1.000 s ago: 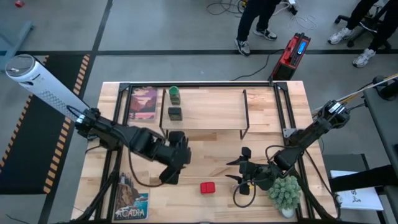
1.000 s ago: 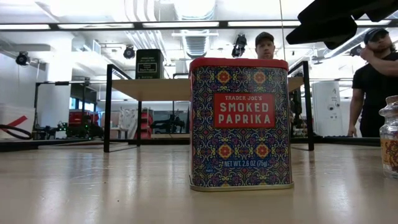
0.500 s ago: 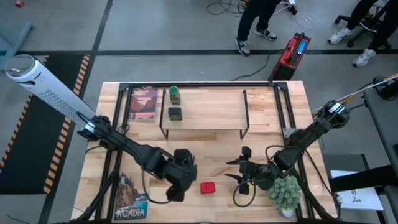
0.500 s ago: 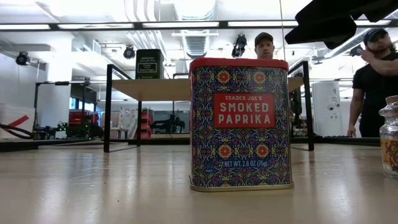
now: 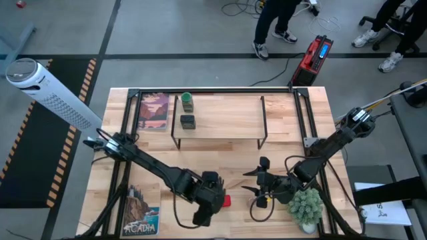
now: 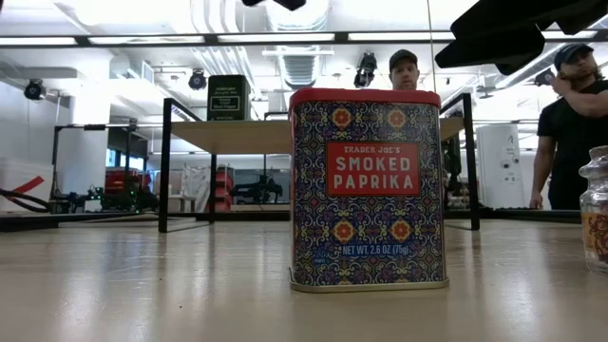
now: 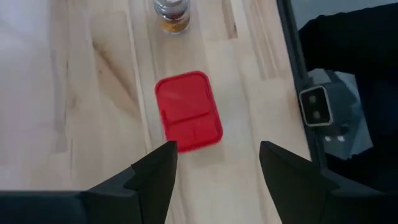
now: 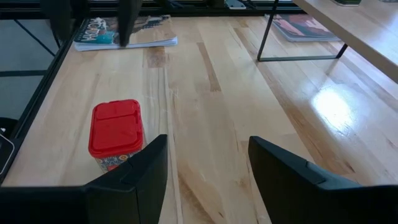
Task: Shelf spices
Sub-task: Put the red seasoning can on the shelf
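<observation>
The red boxy tin (image 6: 366, 185) stands upright on its base near the table's front edge; its red lid (image 7: 188, 111) faces up. My left gripper (image 7: 217, 163) hangs open just above and to the left of the tin (image 5: 225, 200), slanting down toward it, touching nothing. My right gripper (image 8: 208, 168) waits open to the tin's right, by a tiny round jar (image 7: 171, 12). On the shelf (image 5: 220, 123) stand the green-lidded jar (image 5: 187, 101) and the dark square tin (image 5: 187, 121).
A potted plant (image 5: 307, 207) stands at the front right corner beside my right arm. One picture book (image 5: 141, 217) lies at the front left, another (image 5: 155, 110) at the back left by the shelf. People stand beyond the table's far edge.
My left gripper has swung from the table's middle toward the near edge and to the right, sinking toward the red tin, its fingers staying open. The tin and my right gripper have not moved.
</observation>
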